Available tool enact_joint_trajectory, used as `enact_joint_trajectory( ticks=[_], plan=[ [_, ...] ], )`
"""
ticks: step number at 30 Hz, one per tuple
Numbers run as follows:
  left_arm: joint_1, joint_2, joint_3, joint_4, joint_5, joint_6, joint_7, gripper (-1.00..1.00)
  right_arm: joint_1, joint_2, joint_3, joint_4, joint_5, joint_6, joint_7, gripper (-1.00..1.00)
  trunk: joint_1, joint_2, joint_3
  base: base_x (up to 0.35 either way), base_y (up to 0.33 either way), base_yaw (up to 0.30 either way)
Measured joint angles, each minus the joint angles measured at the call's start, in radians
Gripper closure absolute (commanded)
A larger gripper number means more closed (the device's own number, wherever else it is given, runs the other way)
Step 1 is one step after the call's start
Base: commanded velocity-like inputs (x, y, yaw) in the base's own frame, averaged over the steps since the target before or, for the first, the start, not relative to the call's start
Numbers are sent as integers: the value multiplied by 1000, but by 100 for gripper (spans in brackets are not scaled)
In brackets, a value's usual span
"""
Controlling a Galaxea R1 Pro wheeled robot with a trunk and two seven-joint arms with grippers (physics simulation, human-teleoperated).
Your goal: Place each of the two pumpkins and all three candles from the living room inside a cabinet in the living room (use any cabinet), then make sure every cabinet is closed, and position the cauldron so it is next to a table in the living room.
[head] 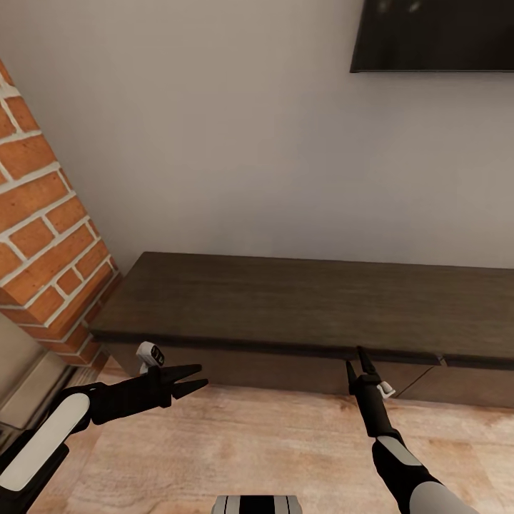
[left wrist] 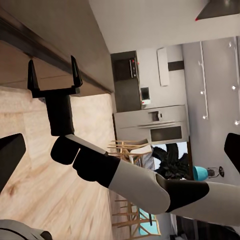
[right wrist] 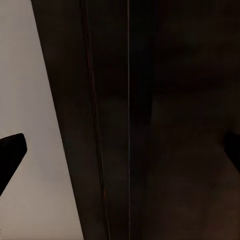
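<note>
The cabinet (head: 285,303) is a long, low dark-brown unit against the pale wall, and its flat fronts (head: 271,364) sit under the top's overhang. My right gripper (head: 355,358) is open, with its tips pointing at the cabinet's front edge and nothing between them. In the left wrist view the right gripper (left wrist: 54,75) has its two fingers spread just before that edge. The right wrist view is close up on the dark cabinet front (right wrist: 150,120). My left gripper (head: 202,377) is open and empty, low over the floor in front of the cabinet's left end. Pumpkins, candles, cauldron and table are out of view.
A red brick wall (head: 43,214) slants in at the left, close to the cabinet's left end. A dark television (head: 432,36) hangs on the wall above. Wooden floor (head: 250,442) runs in front of the cabinet. A kitchen with a fridge (left wrist: 150,127) lies far off.
</note>
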Motion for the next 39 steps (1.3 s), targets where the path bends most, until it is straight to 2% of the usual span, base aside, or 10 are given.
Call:
enact_joint_trajectory(
  ticks=[10,11,39],
  plan=[
    [0,0,0,0,0,0,0,-100,0,0,-2,0,0,5,-1,-100,0,0,0,1,0,0],
    [0,0,0,0,0,0,0,-100,0,0,-3,0,0,6,-1,100,0,0,0,0,0,0],
    [0,0,0,2,0,0,0,-100,-2,0,2,6,8,-4,-11,100,0,0,0,-9,0,0]
  ],
)
